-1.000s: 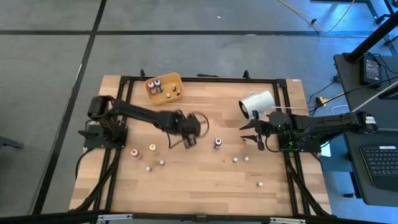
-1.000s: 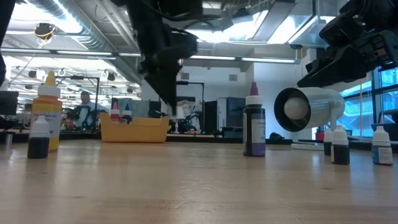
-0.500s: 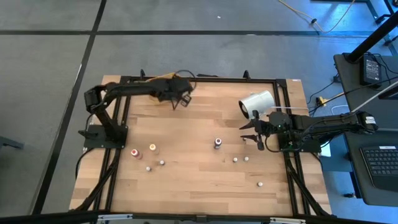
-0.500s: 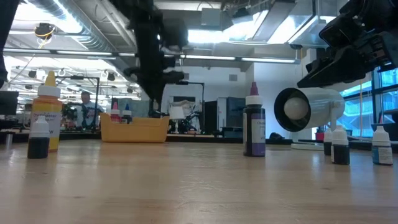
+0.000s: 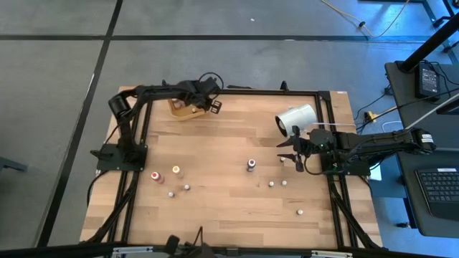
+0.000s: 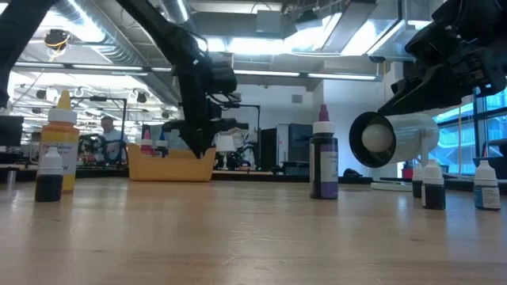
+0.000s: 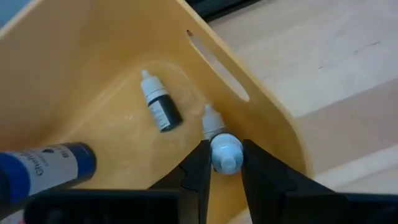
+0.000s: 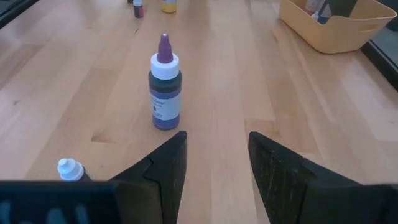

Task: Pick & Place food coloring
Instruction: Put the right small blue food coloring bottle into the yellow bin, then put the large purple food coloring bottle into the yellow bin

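We see the left claw (image 7: 222,163) over the yellow tray (image 5: 179,109), clamped on a small white-capped bottle (image 7: 224,153); other bottles lie inside the tray. The right claw (image 8: 214,163) waits with fingers apart, well away from the tray, near a purple bottle (image 8: 165,83).

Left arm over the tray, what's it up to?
The left claw hangs over the yellow-orange tray at the table's far edge, shut on a small food coloring bottle above the tray's inside. At least four more bottles already lie in there. The right claw waits open near the white cylinder, facing a purple bottle. Several bottles still stand out on the table.
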Controlling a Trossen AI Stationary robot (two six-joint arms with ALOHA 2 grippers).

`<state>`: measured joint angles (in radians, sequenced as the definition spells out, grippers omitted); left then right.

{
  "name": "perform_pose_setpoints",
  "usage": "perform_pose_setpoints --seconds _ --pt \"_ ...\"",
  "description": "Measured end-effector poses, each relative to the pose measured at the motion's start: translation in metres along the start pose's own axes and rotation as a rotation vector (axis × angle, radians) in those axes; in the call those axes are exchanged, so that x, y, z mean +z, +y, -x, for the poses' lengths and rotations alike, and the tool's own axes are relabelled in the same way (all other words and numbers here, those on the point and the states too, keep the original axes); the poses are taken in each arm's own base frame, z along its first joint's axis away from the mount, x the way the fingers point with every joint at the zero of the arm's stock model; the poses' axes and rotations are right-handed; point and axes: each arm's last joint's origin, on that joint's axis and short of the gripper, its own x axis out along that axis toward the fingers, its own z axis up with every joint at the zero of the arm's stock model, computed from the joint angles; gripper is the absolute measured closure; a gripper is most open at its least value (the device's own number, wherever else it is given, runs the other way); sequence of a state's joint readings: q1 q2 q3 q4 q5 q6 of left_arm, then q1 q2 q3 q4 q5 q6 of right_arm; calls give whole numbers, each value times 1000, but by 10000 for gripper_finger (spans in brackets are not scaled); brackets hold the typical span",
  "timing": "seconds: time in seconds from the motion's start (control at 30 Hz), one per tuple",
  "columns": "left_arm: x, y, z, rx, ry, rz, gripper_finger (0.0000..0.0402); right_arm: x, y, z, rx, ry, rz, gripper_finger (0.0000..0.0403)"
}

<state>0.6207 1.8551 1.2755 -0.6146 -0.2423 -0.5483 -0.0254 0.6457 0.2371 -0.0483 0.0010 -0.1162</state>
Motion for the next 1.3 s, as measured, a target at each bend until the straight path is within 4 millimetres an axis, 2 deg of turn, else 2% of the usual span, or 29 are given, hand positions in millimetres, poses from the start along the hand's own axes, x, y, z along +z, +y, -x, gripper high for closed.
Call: perform_pose_setpoints --seconds 0.57,0.8,1.0,1.13,1.23,1.3 --pt "-1 -3 -4 0 -9 -85 291 0 0 0 -6 4 -2 228" --pt "-1 -6 4 -9 -27 -108 255 0 0 0 -6 4 -3 228" --pt "4 -1 28 -30 -86 -92 236 0 0 0 -6 4 -6 228" --pt "4 -3 58 -113 -139 -121 237 0 0 0 -6 4 -7 228" --pt "-5 -15 86 -198 -185 -259 239 0 0 0 -7 4 -8 228" --pt "-18 -27 106 -276 -206 -402 239 0 0 0 -6 4 -7 228"
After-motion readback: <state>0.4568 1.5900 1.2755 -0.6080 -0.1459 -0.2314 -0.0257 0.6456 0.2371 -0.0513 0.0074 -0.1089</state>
